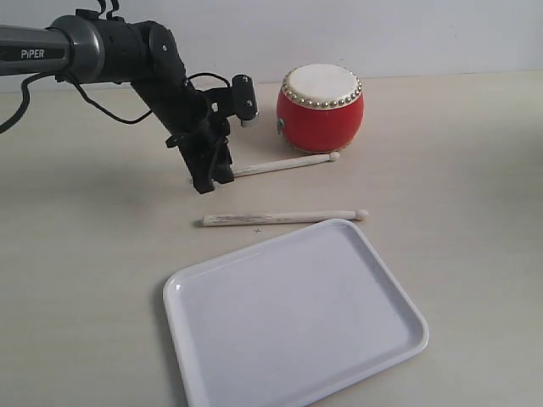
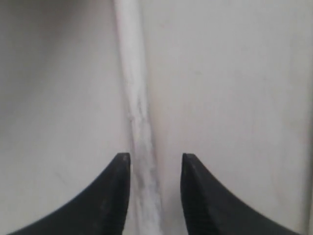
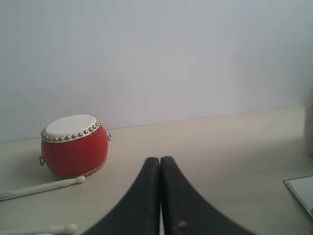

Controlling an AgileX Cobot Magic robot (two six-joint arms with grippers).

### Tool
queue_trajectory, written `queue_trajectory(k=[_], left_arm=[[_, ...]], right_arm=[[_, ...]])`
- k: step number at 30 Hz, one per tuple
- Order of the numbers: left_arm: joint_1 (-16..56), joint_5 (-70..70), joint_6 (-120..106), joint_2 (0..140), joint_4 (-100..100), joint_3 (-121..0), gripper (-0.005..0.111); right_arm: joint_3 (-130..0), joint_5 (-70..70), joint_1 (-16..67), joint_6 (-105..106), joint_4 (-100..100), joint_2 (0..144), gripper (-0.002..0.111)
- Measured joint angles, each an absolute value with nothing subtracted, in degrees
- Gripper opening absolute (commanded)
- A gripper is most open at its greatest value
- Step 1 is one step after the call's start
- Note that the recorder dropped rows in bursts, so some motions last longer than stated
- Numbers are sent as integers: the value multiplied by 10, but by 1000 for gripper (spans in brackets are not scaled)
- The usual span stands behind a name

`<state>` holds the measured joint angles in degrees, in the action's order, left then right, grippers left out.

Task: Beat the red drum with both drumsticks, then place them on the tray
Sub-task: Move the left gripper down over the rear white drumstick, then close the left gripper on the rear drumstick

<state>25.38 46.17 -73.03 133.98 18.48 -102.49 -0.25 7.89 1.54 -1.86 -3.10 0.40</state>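
Currently left gripper (image 2: 155, 157), jaws parted, straddles upper drumstick (image 1: 284, 164) mid-frame (not yet gripped); pickup step, closing judged next

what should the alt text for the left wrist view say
The open left gripper straddles a pale, grey-streaked drumstick lying on the beige table. The stick runs straight away from the camera.

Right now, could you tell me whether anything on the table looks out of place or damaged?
Nothing stands out. The glossy red barrel drum stands upright, the two pale wooden drumsticks lie flat near it, and the white rectangular plastic tray sits flat, only turned askew. Grey streaks on the sticks look like wear.
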Motion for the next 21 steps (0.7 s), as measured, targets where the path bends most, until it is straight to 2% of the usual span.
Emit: queue_trajectory(k=[5, 21], left_arm=[[254, 419, -730, 1340, 192, -1025, 36], [254, 445, -730, 1356, 197, -1025, 36]], right_arm=[[-3, 79, 15, -19, -31, 4, 0], [-3, 79, 15, -19, -31, 4, 0]])
